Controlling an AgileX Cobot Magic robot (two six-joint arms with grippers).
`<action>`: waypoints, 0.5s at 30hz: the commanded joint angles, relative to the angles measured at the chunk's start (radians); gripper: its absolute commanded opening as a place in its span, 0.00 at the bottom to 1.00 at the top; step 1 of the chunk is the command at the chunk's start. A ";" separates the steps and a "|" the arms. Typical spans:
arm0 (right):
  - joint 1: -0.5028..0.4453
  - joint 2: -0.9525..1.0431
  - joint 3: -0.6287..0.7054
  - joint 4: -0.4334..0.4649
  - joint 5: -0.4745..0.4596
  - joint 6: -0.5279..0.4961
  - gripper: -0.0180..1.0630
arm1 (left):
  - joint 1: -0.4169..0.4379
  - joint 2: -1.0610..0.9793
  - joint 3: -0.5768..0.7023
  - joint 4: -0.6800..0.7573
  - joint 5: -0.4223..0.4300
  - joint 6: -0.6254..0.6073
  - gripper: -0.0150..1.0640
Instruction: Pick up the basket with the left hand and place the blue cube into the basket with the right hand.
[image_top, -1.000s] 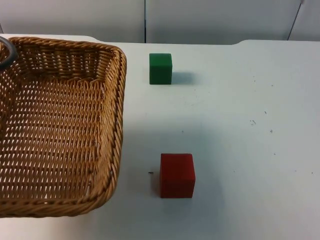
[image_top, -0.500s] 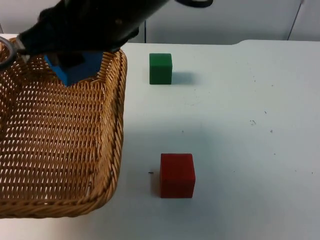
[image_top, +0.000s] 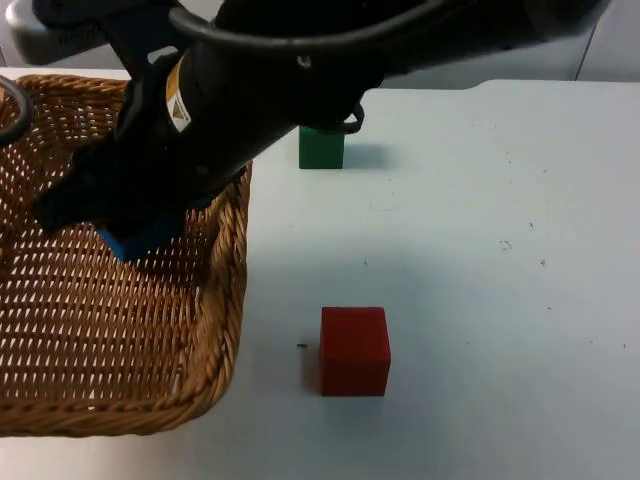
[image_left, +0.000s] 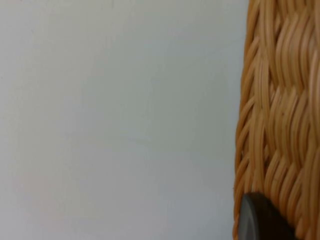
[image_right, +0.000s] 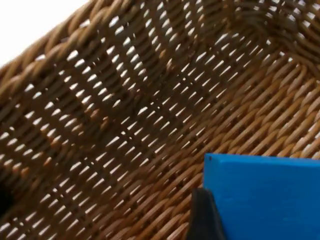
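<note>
My right gripper (image_top: 135, 235) pinches the blue cube (image_top: 140, 238) directly above the basket (image_top: 215, 330) floor; left gripper (image_left: 262, 220) jaws clamp the rim. Release drops straight in.

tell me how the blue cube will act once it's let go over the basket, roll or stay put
The blue cube, held by the right gripper, has flat faces and sharp edges, so it probably won't roll. The basket has a woven, ridged floor, which likely stops sliding. It could tip onto another face if dropped tilted.

Woven basket (image_left: 277, 110) wall (pincer fingertip (image_left: 260, 220) against it), white table (image_left: 115, 120)
</note>
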 joint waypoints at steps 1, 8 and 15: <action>0.005 0.012 -0.011 0.005 -0.029 0.002 0.01 | 0.004 0.000 0.002 -0.030 0.008 0.005 0.01; 0.005 0.040 -0.012 0.005 -0.035 0.002 0.04 | 0.004 0.000 0.002 -0.030 0.010 0.012 0.01; 0.005 0.038 -0.021 0.005 -0.043 0.002 0.39 | 0.004 0.000 0.002 -0.030 0.013 0.012 0.01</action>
